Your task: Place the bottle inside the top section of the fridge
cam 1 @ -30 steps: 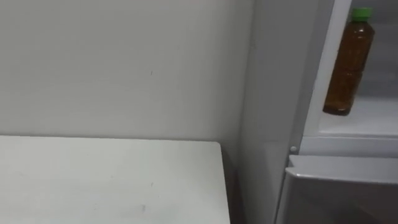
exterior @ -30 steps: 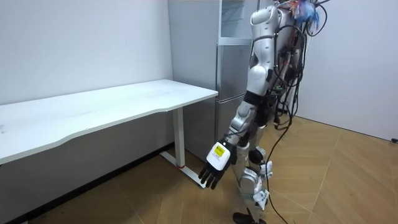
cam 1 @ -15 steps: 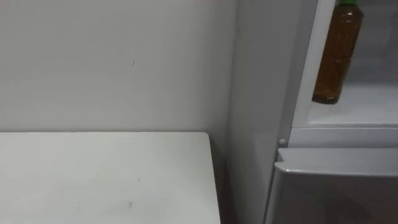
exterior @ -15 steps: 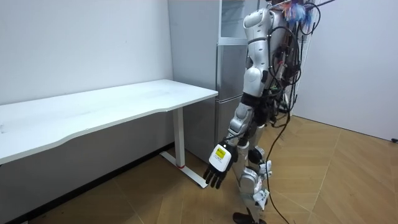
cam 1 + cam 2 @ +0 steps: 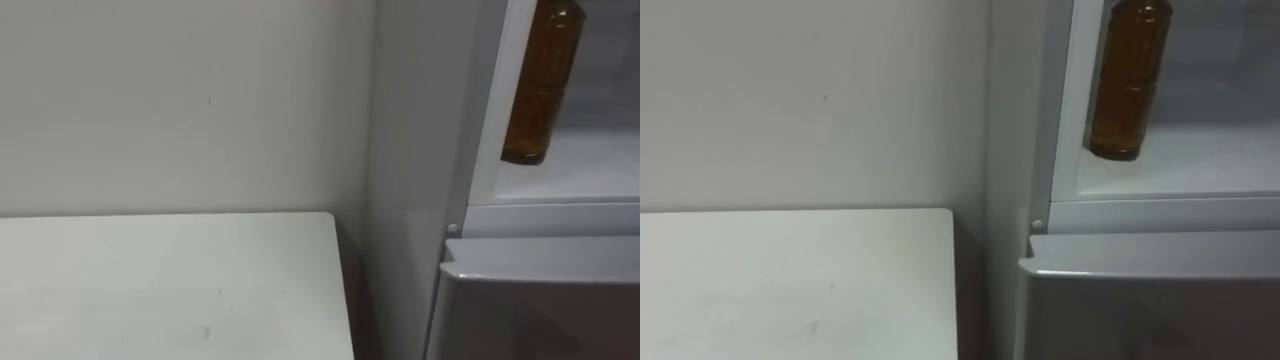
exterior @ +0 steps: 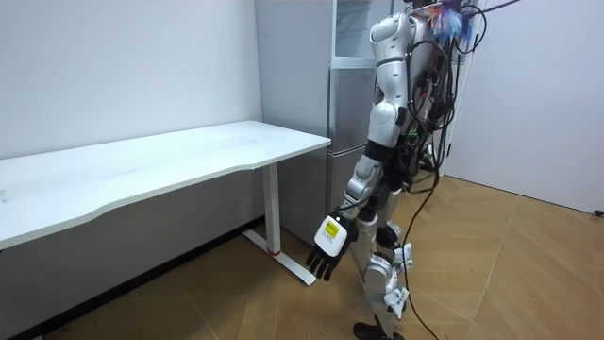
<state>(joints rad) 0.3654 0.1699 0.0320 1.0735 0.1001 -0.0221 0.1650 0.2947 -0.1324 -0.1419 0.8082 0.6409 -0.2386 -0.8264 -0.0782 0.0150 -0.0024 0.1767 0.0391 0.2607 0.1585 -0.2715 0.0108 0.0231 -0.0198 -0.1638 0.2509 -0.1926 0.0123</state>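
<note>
Although its cap is cut off by the top edge of my eye views, I can see the bottle (image 5: pixel 1128 80) standing upright on the white shelf (image 5: pixel 1200 175) of the upper fridge compartment. Its long axis is vertical, base down and neck pointing up, and it sits at the shelf's left end, just beside the frame. Below it is the closed lower door (image 5: pixel 1160 300). To the left, the white table (image 5: pixel 170 290) meets the far wall. In the room view the robot stands close before the fridge, its left hand (image 6: pixel 326 250) hanging low, fingers relaxed and loosely straight, empty.
</note>
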